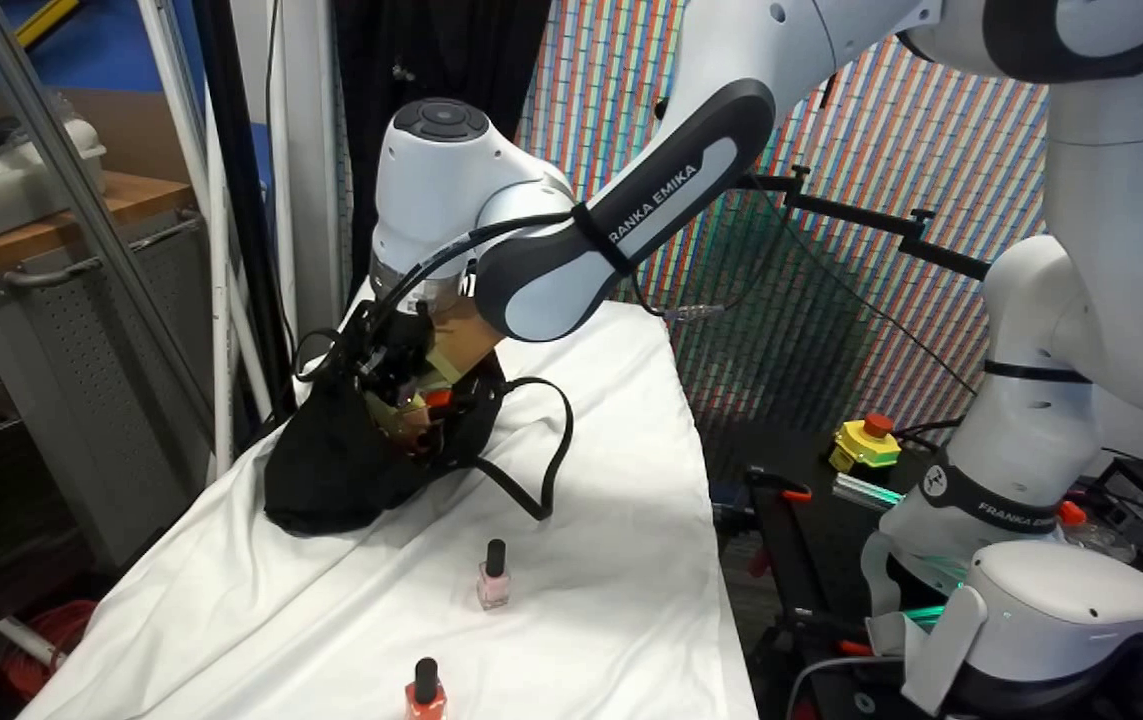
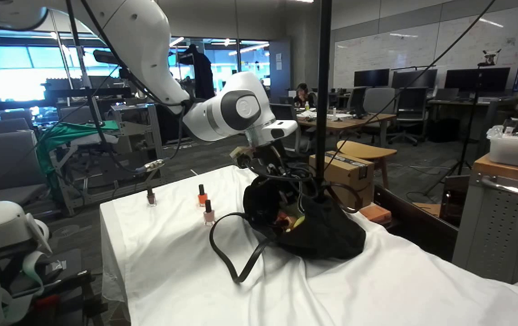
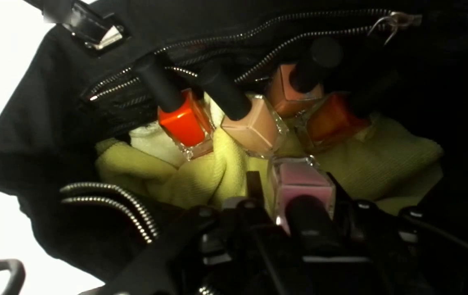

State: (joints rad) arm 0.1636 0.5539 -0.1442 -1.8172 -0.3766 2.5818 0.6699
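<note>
Pink polish bottle straddled by my gripper, down in the black bag
Its black cap points back toward me, base facing the yellow cloth, which seems bunched there to cushion glass; four more bottles lean just beyond, propped perhaps by its folds; whether my jaws pinch the pink one or stand slack around it, I can't tell

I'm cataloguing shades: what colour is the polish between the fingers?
Purplish pink polish, clearest in the wrist view.

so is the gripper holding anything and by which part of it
The gripper straddles a pink bottle around its glass body, but whether it grips it cannot be told.
</note>
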